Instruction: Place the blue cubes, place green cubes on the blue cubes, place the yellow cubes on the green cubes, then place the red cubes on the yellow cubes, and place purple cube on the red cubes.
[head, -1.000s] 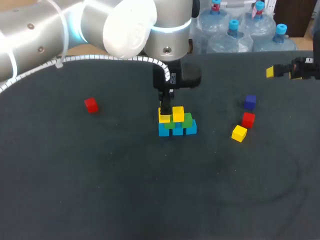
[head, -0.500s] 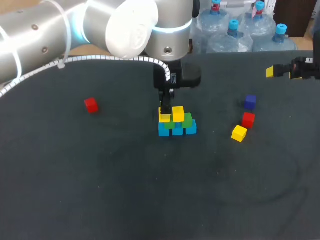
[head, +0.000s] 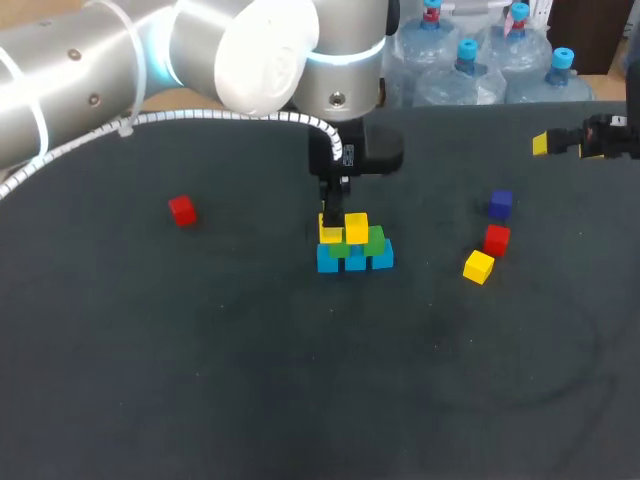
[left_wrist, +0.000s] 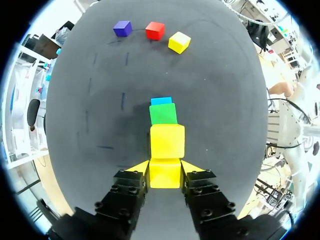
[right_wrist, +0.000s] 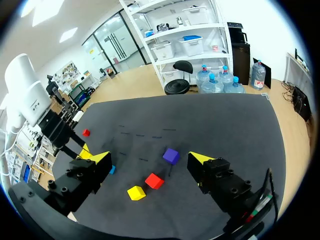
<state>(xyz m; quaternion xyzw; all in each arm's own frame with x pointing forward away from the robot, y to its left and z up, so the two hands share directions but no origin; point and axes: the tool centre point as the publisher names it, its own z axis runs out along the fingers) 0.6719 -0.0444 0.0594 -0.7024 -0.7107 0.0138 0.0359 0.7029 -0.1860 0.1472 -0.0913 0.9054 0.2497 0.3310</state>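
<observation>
Nothing shifted: left gripper (left_wrist: 165, 168) still pinching yellow cube (left_wrist: 165, 175) on stack (left_wrist: 163, 114); right gripper (right_wrist: 149, 157) spread.

Your left gripper (left_wrist: 165, 168) clasps the held yellow cube (left_wrist: 164, 176) from both sides. Just ahead, in one line, sit a second yellow cube (left_wrist: 167, 141), a green cube (left_wrist: 163, 114) and a blue cube (left_wrist: 161, 101). Well beyond on the dark table (left_wrist: 225, 100) lie a purple cube (left_wrist: 122, 28), a red cube (left_wrist: 155, 30) and a loose yellow cube (left_wrist: 179, 42).
</observation>
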